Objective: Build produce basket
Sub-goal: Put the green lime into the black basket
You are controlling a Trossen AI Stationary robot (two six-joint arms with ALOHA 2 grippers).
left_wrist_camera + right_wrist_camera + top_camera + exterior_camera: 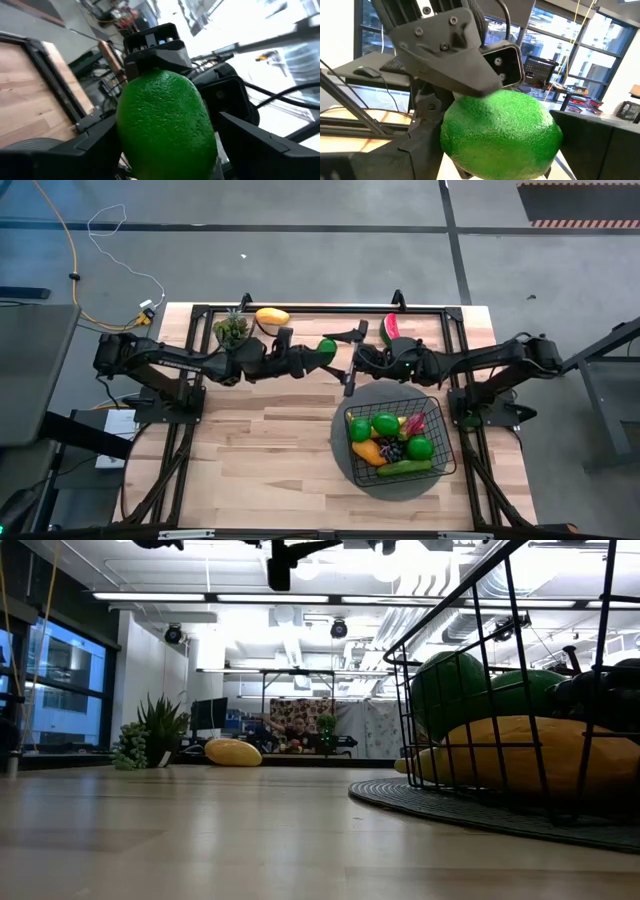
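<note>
One lime [327, 347] | between left hand [318, 354] and right hand [350, 361] (mid-air)

This is a lab or open office floor, not a home. Beyond the wooden table [200, 830], long ceiling light strips [230, 597] and exposed ducts [440, 615] run overhead. Tall windows [60, 690] line one wall, desks carry a monitor [210, 715], a keyboard [395, 64] and a mouse [365, 71], and yellow cable [70, 270] snakes across bare grey concrete floor [320, 240].
</note>
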